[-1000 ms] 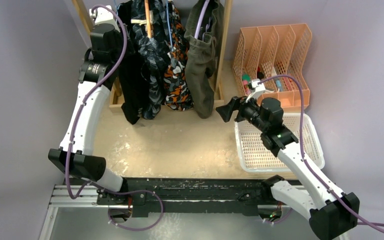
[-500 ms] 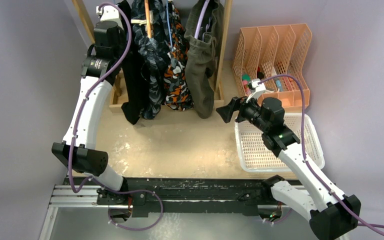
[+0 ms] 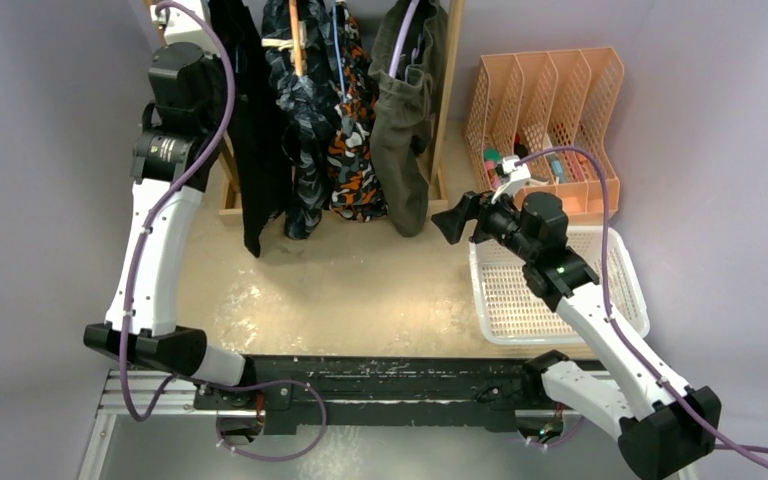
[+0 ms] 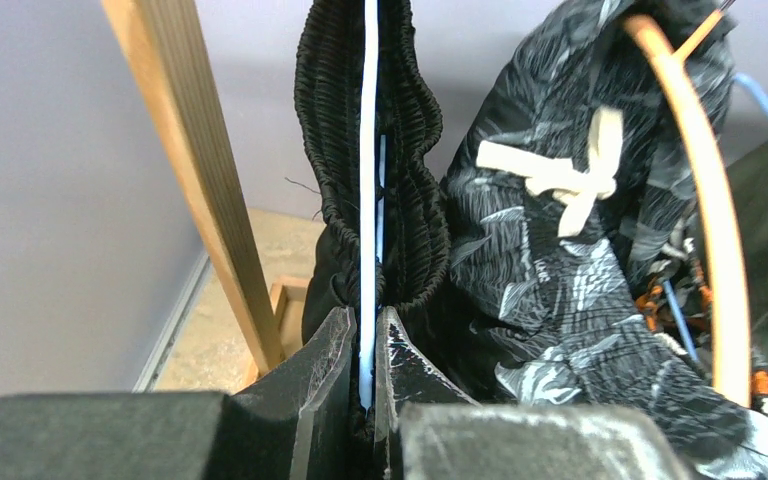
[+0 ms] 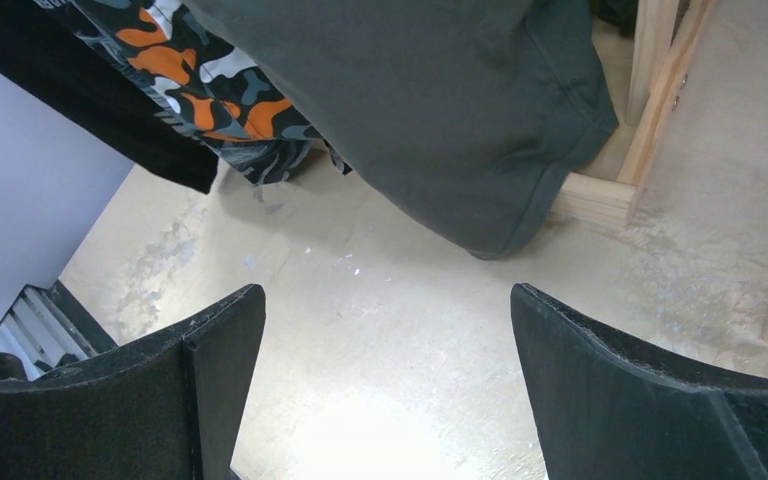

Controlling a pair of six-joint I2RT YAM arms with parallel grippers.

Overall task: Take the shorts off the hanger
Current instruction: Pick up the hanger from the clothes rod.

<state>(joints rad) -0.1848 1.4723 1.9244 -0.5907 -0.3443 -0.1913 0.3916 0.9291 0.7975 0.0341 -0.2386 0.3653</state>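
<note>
Jaws of the right gripper [image 5: 385, 292] stand wide and empty over the counter [image 5: 360, 390], just short of the olive shorts [image 5: 410, 100]. Farther back, the left gripper [image 4: 365, 325] pinches narrow on the white hanger [image 4: 369, 150] inside the waistband of the black shorts [image 4: 415, 200], beside the wooden rack post [image 4: 200, 170]. The pull should probably be firm and steer clear of the navy printed pair [image 4: 560, 260], lest fabrics snag.

Four shorts [image 3: 332, 130] hang in a row on the rack [image 3: 449, 100] at upper centre. An organizer [image 3: 550, 100] stands upper right, a basket [image 3: 530, 295] just below it on the surface [image 3: 360, 290].
</note>
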